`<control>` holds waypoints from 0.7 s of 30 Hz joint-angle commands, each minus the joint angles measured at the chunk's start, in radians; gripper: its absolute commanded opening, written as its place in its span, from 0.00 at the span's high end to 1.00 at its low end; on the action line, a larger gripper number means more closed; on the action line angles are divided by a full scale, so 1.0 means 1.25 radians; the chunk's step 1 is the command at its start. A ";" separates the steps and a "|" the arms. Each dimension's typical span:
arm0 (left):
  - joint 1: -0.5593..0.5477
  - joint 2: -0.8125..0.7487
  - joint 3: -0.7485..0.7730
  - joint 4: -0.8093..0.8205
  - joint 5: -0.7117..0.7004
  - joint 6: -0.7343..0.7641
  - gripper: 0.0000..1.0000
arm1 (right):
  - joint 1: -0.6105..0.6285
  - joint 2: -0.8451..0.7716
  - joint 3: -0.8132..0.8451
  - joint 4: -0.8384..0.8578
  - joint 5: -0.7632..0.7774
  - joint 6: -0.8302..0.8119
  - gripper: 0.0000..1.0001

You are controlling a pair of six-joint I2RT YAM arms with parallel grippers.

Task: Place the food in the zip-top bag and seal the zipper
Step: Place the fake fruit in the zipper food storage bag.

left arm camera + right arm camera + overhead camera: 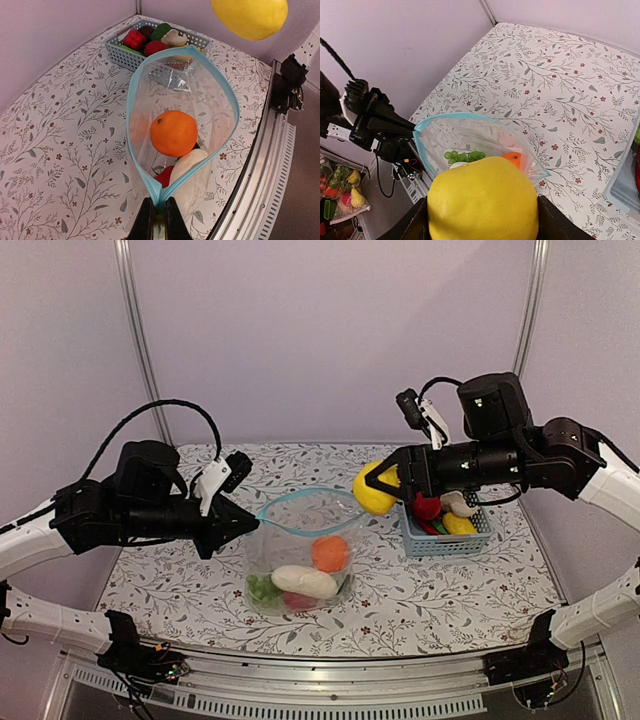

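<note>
The right pincer (378, 483) is clamped on the yellow lemon (482, 200), one finger on each side, and holds it in the air just off the right edge of the zip-top bag (300, 565), up above its mouth and between the bag and the light blue basket (445, 543). The left pincer (159, 212) is pinched shut on the near corner of the zipper (131, 115), so the blue strip spreads out from it into a wide open loop. The bag stands on the table (190, 585) with its mouth facing up. Inside it, the orange (173, 133) sits on top, the white radish (305, 581) lies below it, the red tomato (165, 176) peeks out underneath, and the green bunch (462, 156) is tucked on the left side. The basket sits on the table just right of the bag with some red, green, white and yellow toys in it.
</note>
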 commanded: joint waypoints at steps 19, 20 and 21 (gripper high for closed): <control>0.007 -0.011 -0.005 0.013 -0.006 -0.005 1.00 | 0.169 0.270 0.231 -0.018 0.169 -0.042 0.39; 0.006 -0.011 -0.005 0.013 -0.006 -0.006 1.00 | 0.169 0.272 0.231 -0.017 0.184 -0.041 0.39; 0.007 -0.011 -0.005 0.013 -0.005 -0.005 1.00 | 0.169 0.274 0.231 -0.019 0.198 -0.040 0.39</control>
